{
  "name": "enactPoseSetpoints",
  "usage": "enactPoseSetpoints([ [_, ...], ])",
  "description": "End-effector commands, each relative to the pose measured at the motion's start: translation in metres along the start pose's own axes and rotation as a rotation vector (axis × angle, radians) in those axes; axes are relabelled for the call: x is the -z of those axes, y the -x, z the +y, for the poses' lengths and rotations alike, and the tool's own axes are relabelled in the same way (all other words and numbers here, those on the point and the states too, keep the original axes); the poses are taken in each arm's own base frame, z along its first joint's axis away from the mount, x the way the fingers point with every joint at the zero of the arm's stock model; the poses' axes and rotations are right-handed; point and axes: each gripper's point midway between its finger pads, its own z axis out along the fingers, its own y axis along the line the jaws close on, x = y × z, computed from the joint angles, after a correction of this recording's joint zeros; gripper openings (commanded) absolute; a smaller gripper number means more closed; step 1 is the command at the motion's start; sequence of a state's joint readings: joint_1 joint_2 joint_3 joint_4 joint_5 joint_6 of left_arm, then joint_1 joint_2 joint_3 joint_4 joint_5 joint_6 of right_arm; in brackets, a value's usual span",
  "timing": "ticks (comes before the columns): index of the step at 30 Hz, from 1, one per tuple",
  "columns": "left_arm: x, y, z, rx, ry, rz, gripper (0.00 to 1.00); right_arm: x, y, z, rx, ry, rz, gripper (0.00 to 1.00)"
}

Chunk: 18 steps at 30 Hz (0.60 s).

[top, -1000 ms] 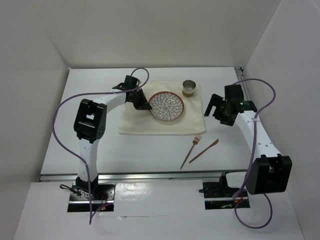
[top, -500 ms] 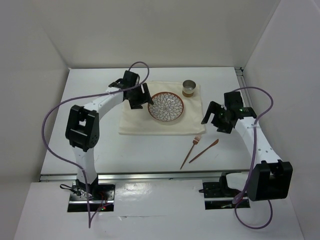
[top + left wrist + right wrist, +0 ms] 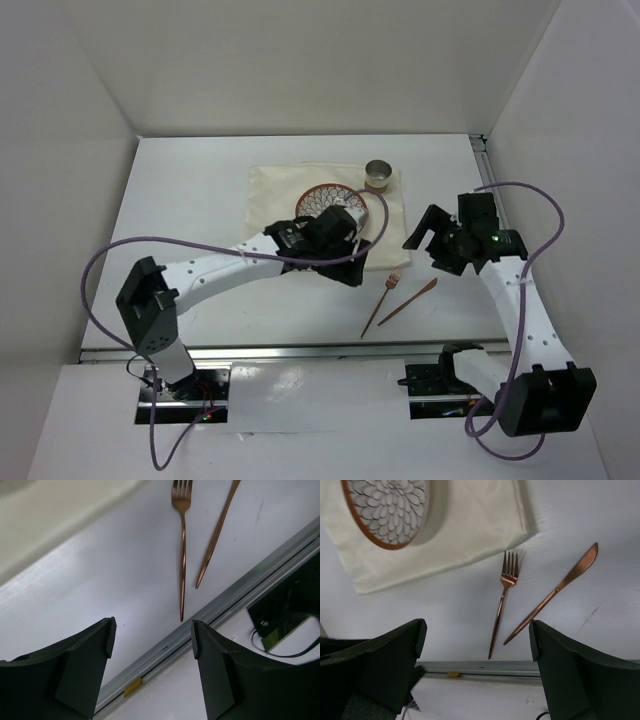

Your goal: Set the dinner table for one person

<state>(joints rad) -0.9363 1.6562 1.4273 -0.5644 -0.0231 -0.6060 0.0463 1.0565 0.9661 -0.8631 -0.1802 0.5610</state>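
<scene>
On the white dinner table (image 3: 190,200) lies a cream mat (image 3: 272,195) with a patterned plate (image 3: 322,198) and a metal cup (image 3: 378,176). My left arm partly hides the plate. A copper fork (image 3: 381,301) and knife (image 3: 408,301) lie on the bare tabletop near the mat's right corner. My left gripper (image 3: 352,268) hangs open and empty over the mat's near edge, left of the fork (image 3: 182,545) and knife (image 3: 216,535). My right gripper (image 3: 420,245) is open and empty above and right of the fork (image 3: 502,600) and knife (image 3: 555,592).
An aluminium rail (image 3: 300,350) runs along the table's near edge, also seen under the left gripper as a rail (image 3: 225,605). A second rail (image 3: 484,150) borders the right side. White walls close in the left, far and right sides. Purple cables loop off both arms.
My left arm swung from the plate's left rim across to the mat's near right edge, and its jaws opened. My right gripper shifted slightly nearer, staying open.
</scene>
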Motion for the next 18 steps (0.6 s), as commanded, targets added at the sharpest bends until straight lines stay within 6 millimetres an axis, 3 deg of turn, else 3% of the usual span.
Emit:
enactPoseSetpoints([
  [1,-0.026,-0.034,0.003,-0.064,0.022,0.1,0.79,0.054,0.026,0.022,-0.002,0.073,-0.188,0.96],
  [3,-0.034,-0.039,-0.005,-0.086,0.001,0.111,0.79,0.074,0.028,0.017,-0.003,0.053,-0.246,0.95],
  [6,-0.045,-0.046,-0.031,-0.158,-0.099,0.106,0.8,0.081,0.026,0.003,-0.038,-0.031,-0.244,0.97],
  [11,-0.079,-0.049,-0.032,-0.222,-0.08,0.101,0.76,0.076,0.021,-0.023,-0.165,-0.212,-0.195,1.0],
  [15,-0.096,-0.049,-0.044,-0.188,-0.118,0.116,0.73,0.082,0.026,-0.046,-0.257,-0.348,-0.255,1.0],
  [18,-0.106,-0.043,-0.053,-0.173,-0.119,0.101,0.73,0.083,0.024,-0.051,-0.293,-0.374,-0.263,1.0],
])
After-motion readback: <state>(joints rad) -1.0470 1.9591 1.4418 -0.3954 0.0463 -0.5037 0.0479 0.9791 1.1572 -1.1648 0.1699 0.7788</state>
